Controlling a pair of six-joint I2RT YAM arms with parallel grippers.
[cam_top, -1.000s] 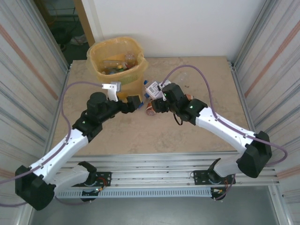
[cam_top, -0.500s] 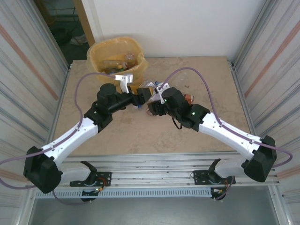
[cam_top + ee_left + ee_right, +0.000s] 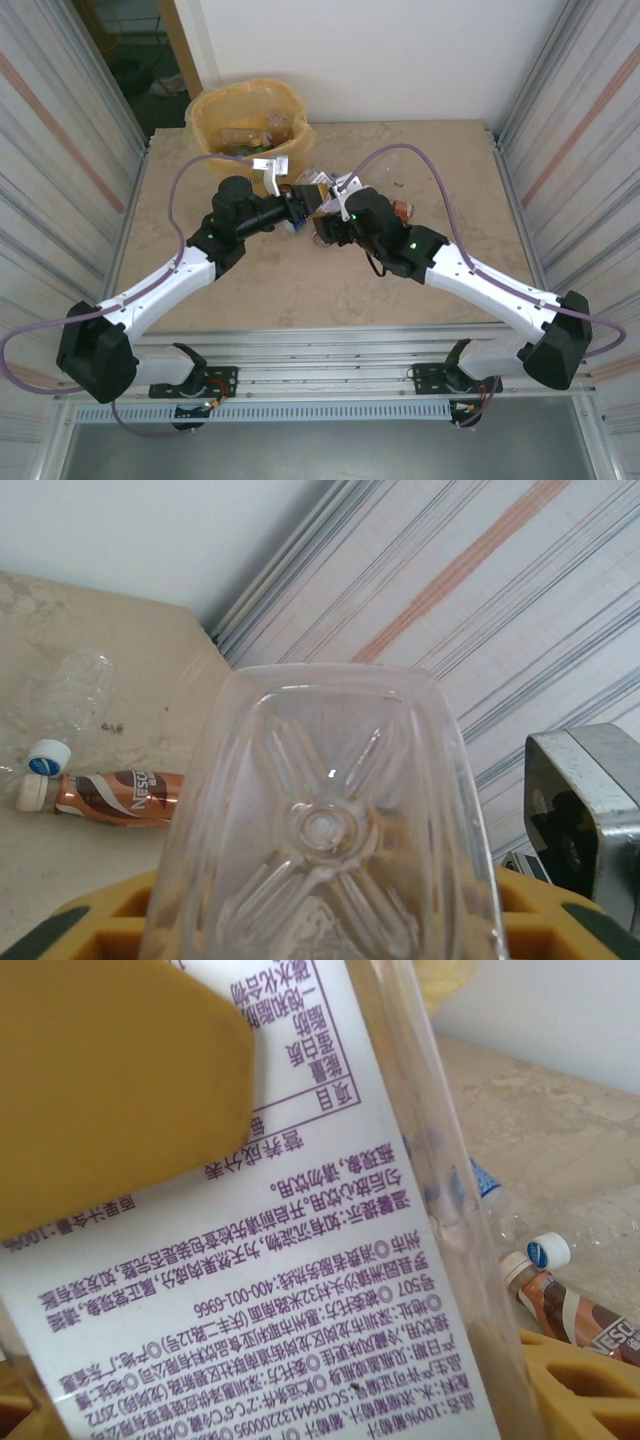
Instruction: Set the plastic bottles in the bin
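By the table's (image 3: pixel 450 170) far left corner stands the bin (image 3: pixel 205 135), with several bottles (image 3: pixel 245 135) already inside it. Just in front of it, in the top view, the left gripper (image 3: pixel 300 212) and the right gripper (image 3: pixel 327 222) meet tip to tip above the table. The right gripper pinches a labelled bottle (image 3: pixel 300 1290): one yellow finger (image 3: pixel 100 1080) presses flat on its white label with purple print. In the left wrist view a clear bottle (image 3: pixel 320 820) sits base-on between the left gripper's fingers and fills the gap between them. Whether they already squeeze it I cannot tell, but it is most likely the same bottle that the right gripper holds. Behind it, on the table, lie a brown bottle (image 3: pixel 115 796) and a blue-capped bottle (image 3: pixel 70 705), close together and outside the bin.
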